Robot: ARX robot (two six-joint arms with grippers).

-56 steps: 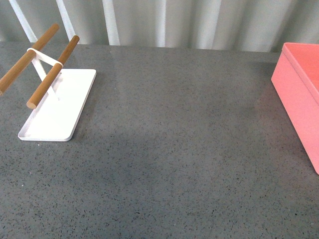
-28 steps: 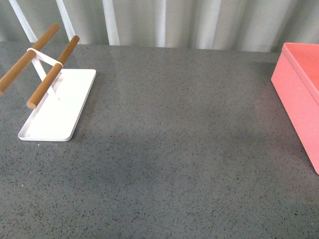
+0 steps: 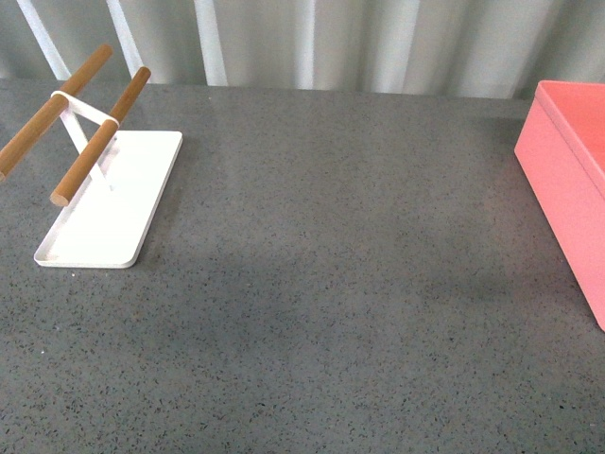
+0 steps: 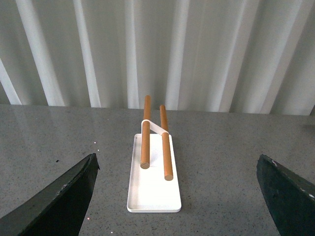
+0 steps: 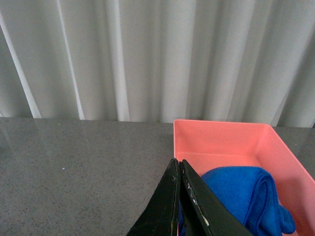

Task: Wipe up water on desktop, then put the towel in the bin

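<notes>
Looking from the front: neither arm shows; the bench (image 3: pixel 359 284) is dark grey and speckled, with no puddle I can make out.
Bin, front view: the pink bin (image 3: pixel 567 180) stands at the right edge, cut off by the frame, its inside hidden from here.
Tray, front view: a white tray (image 3: pixel 113 213) with two wooden rods (image 3: pixel 95 128) sits at the far left, well apart from the bin.
Left wrist view: the left gripper (image 4: pixel 177 196) is spread wide with nothing between its fingers (image 4: pixel 59 201), facing the tray across bare bench.
Right wrist view: the right gripper (image 5: pixel 179 201) is clenched, its two tips pressed together; whether a fold of cloth is pinched I cannot tell for sure.
Towel: the blue towel (image 5: pixel 246 196) is thick, soft and bunched in folds, lying inside the bin near the close wall.
Task state: judged nearly or fully done, since the towel is already in the bin.
Risk one: if the tips have caught a fold, lifting away could drag the towel back over the rim.
Risk two: a thin film of water could remain unseen on the speckled surface.
Risk three: the right arm could nudge the light bin when pulling back.
</notes>
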